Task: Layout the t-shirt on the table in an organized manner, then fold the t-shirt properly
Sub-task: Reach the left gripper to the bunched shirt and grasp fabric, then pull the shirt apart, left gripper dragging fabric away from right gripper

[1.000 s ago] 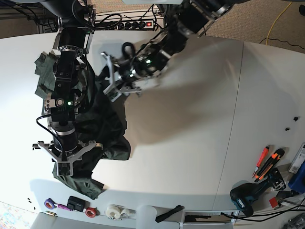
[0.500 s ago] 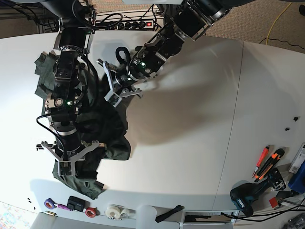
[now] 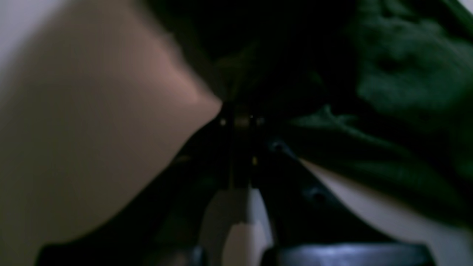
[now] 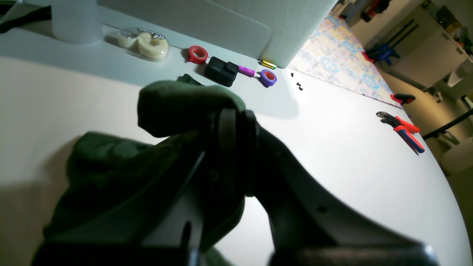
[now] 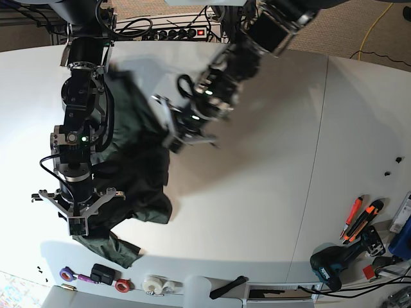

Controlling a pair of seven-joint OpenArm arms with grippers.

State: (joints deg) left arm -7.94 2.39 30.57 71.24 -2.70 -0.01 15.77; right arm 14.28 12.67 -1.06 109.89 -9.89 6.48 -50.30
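The dark green heathered knit t-shirt [image 5: 131, 173] lies bunched on the white smooth table [image 5: 257, 192]. The left gripper [image 5: 172, 136] is closed on the shirt's edge. The right gripper [image 4: 232, 122] pinches a fabric fold near the red tape roll [image 4: 197, 54].

Patterned rug [image 4: 343, 55] beside brown floor [image 5: 359, 25]

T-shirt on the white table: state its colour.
Dark green heathered knit t-shirt, all one colour, no print visible; shows best in the base view.
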